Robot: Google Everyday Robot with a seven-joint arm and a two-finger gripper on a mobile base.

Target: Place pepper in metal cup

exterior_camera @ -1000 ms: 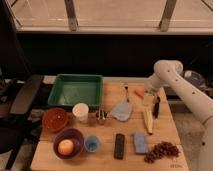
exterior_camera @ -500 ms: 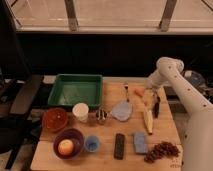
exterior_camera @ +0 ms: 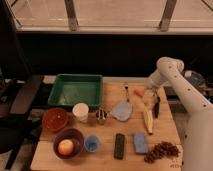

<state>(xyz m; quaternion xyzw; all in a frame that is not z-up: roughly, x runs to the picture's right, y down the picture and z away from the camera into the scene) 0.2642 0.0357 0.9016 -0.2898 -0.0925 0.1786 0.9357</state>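
A white robot arm is reaching in from the right over a wooden table (exterior_camera: 112, 92). Its gripper (exterior_camera: 149, 94) is hanging low over the far right part of the table, just beside the pepper (exterior_camera: 138, 92), a small orange-red sliver lying on the wood. How wide the gripper is standing, and whether it is holding anything, cannot be told. The metal cup (exterior_camera: 101, 116) is sitting upright near the middle of the table, well apart from the pepper, with a white cup (exterior_camera: 80, 111) just beside it. A pale banana is lying nearer the camera than the gripper. A green tray (exterior_camera: 77, 76) is sitting at the back left.
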